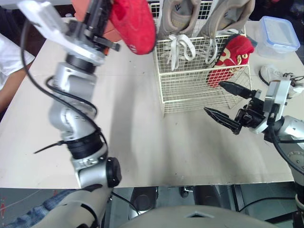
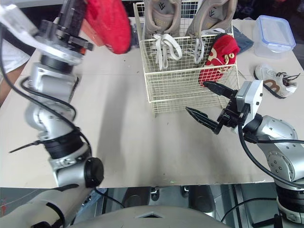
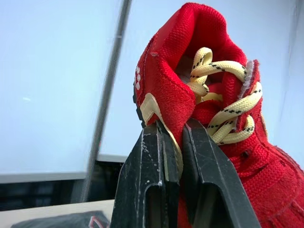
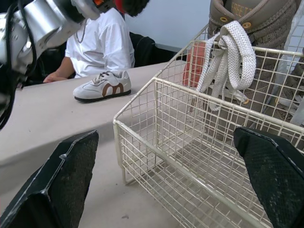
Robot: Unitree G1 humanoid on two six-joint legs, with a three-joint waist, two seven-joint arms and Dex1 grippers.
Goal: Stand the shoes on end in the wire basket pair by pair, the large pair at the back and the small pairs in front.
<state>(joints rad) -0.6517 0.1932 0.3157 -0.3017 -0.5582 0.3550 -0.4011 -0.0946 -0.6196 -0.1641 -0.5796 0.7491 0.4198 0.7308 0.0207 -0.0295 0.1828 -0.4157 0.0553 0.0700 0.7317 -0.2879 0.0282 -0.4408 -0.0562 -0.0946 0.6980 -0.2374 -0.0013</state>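
Left gripper [image 3: 172, 130] is clamped on the collar of a red shoe [image 1: 134, 24], next to the laces. I've got it held up in the air, just left of the basket's [image 1: 180, 95] back-left corner.

Right gripper [image 1: 212, 96] is wide open and holds nothing. It hovers over the table [image 1: 142, 142], just off the basket's front-right corner.

In the basket, two beige shoes [image 1: 178, 14] stand on end at the back, laces hanging over the wire. A second red shoe [image 1: 232, 57] stands front right.

On the table, a white shoe [image 2: 273, 83] lies right of the basket, near a tub [image 1: 280, 33]. Another white shoe [image 4: 102, 85] lies near a person [image 4: 102, 42] seated on the left.
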